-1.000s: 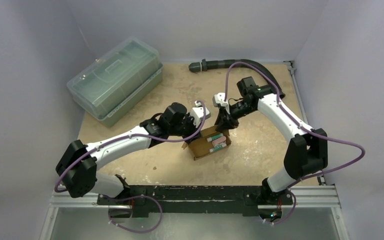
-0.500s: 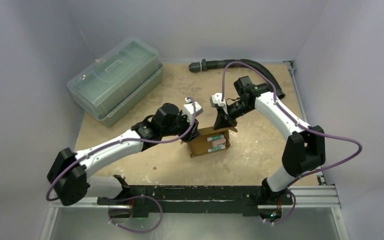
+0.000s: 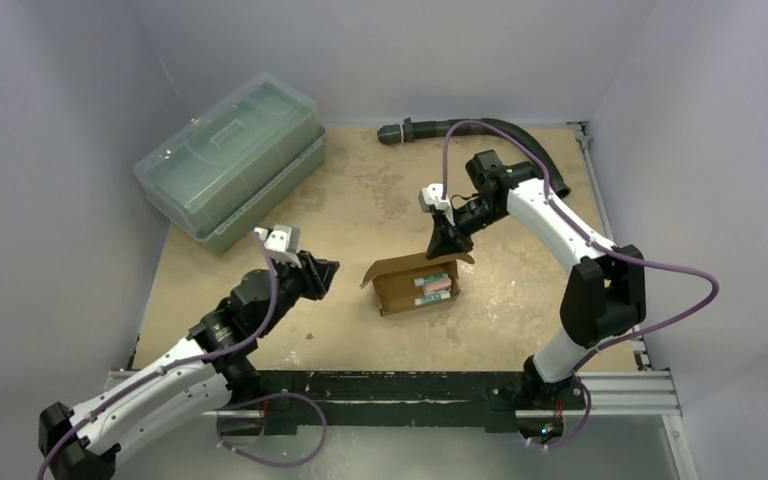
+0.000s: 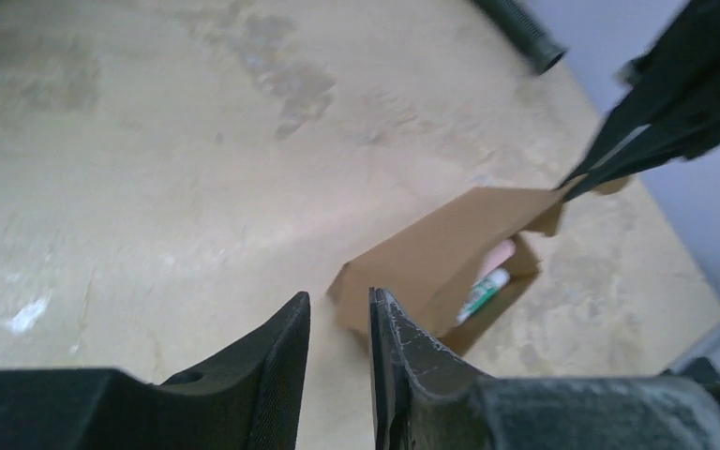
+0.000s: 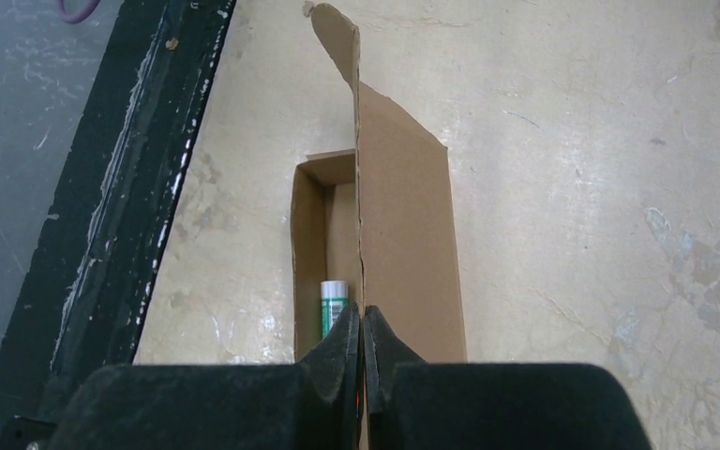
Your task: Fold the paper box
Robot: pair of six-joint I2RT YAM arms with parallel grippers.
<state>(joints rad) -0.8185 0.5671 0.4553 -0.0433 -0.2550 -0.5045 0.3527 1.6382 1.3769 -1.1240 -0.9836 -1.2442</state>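
The box point(image 3: 403, 293) sits in the middle of the surface point(image 3: 360, 190). It is open on top, and tubes point(image 5: 334, 309) lie inside it. Your right end effector point(image 3: 440, 243) is shut tight on the edge of the lid point(image 5: 408, 244) and holds it up over the opening. Your left end effector point(image 3: 323, 275) is open just a little and holds nothing. It hangs to the left of the box, well apart from it.

The step now looks like closing the lid. Here is how to do it well.

Swing the lid down in a curve around its fold. Do not push it straight down, or the card may bend in the wrong place.

Go slowly. The box is thin card and looks light, so a quick pull could drag it or tip it over.

Bring your left end effector in and rest it against the left wall of the box. Then the box has something to lean on while the lid comes down.

Look at the tubes first. If one sticks up, the lid will not lie flat.

Aim the tab at the end of the lid so it slips inside the wall, not outside it.

Let go only when the lid lies flat.
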